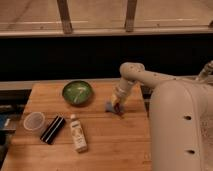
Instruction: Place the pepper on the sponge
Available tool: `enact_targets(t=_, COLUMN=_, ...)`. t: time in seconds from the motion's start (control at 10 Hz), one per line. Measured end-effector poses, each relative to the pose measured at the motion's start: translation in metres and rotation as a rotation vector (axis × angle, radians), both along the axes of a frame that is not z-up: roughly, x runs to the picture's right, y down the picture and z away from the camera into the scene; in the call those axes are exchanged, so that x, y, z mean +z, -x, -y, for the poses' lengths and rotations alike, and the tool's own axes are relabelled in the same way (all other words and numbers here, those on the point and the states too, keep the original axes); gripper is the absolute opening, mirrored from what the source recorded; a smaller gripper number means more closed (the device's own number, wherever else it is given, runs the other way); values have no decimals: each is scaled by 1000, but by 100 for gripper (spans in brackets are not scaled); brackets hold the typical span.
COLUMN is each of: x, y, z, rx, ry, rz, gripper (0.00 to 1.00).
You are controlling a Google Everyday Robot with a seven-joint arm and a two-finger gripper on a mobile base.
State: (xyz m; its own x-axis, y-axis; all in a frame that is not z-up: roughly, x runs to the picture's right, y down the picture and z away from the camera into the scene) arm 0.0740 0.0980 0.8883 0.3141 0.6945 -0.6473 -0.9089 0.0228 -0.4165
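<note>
The light blue sponge [111,106] lies on the wooden table [100,145] right of the green bowl, mostly covered by the arm's end. My gripper [118,105] points down directly over the sponge, at its right part. A small dark red bit, the pepper [118,108], shows at the gripper's tip, touching or just above the sponge. Whether the gripper holds the pepper I cannot tell.
A green bowl [77,92] sits at the back left. A clear plastic cup [34,121], a black bar [52,129] and a white bottle [77,133] lie at the front left. The robot's white body [182,125] fills the right side.
</note>
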Motion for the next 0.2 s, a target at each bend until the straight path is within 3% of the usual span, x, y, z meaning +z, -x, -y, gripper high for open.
enact_targets(t=0.2, x=0, y=2, z=0, rx=-2, ry=-1, rz=2, gripper=80)
